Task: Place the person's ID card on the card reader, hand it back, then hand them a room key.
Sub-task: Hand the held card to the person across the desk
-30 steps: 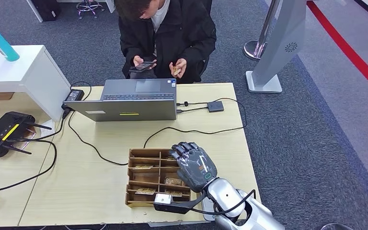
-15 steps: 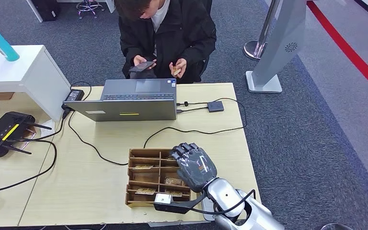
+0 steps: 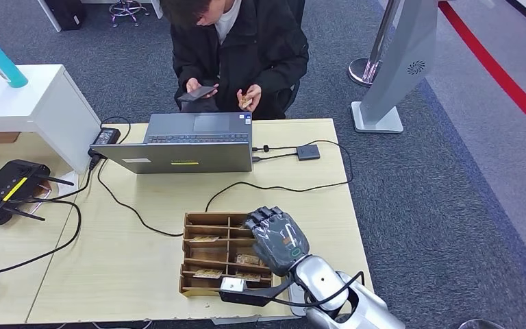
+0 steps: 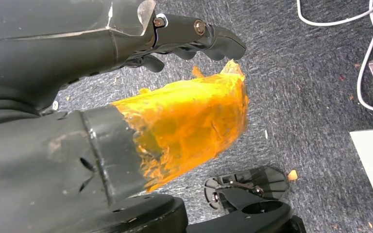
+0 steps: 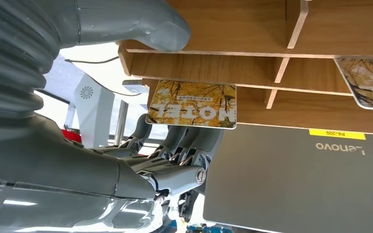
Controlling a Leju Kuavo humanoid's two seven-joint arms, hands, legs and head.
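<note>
R hand (image 3: pixel 277 240) hovering over wooden tray (image 3: pixel 198 271) lower center, fingers curling by HOTEL key card (image 5: pixel 193 104), grip unclear; L hand (image 4: pixel 175 39) hanging, grasp unclear.

That brown wooden slotted card tray (image 3: pixel 209 253) sits on a pale beige wooden desk (image 3: pixel 294 205), and the rectangular key card (image 5: pixel 193 104) in it has a yellow-gold leafy print with white HOTEL lettering. The flat grey laptop (image 3: pixel 185 140) carries a small yellow sticker, black cables (image 3: pixel 274 186) snake across the desk, and the carpet (image 3: pixel 452 205) is speckled dark blue-grey with a red stripe (image 3: pixel 500 72). The robot's dark grey right hand (image 3: pixel 277 240) joins a shiny silver arm, and the left hand (image 4: pixel 126 111) has a bright orange wrap on one dark finger.
</note>
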